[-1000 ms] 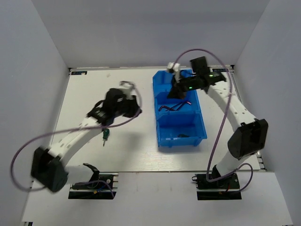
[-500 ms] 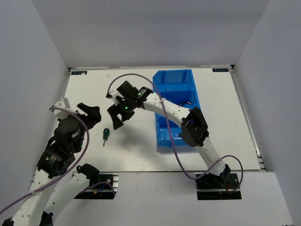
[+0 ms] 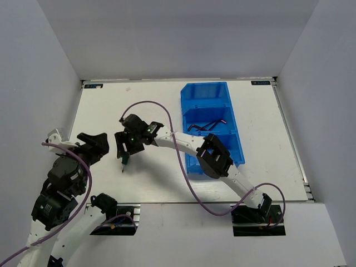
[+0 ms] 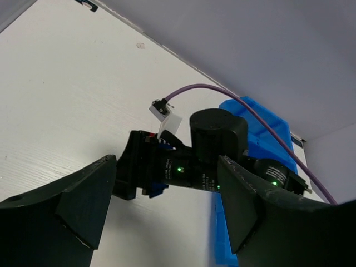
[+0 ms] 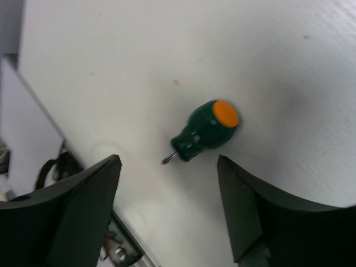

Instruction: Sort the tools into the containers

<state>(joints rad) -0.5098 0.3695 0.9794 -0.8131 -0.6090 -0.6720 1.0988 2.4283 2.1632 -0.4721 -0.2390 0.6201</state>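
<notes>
A green-handled screwdriver (image 3: 124, 159) with an orange cap (image 5: 206, 132) lies on the white table, left of the blue bin (image 3: 192, 94). My right gripper (image 3: 125, 149) hangs just above it, open, jaws straddling its tip (image 5: 168, 181) without touching. Two dark hex keys (image 3: 206, 127) lie in the bin's middle compartment. My left gripper (image 3: 95, 146) is drawn back at the near left, open and empty (image 4: 167, 211), facing the right wrist. The bin's near compartment is partly hidden by the right arm's elbow.
The right arm (image 3: 178, 142) stretches across the table from its base to the screwdriver, with a purple cable (image 3: 146, 103) looping above it. The table's near edge and the left arm's base plate (image 3: 111, 222) sit close below the screwdriver.
The right arm swung from over the bin's far compartment leftward to the screwdriver, and its gripper opened. The left arm pulled back from the screwdriver toward the near left.
</notes>
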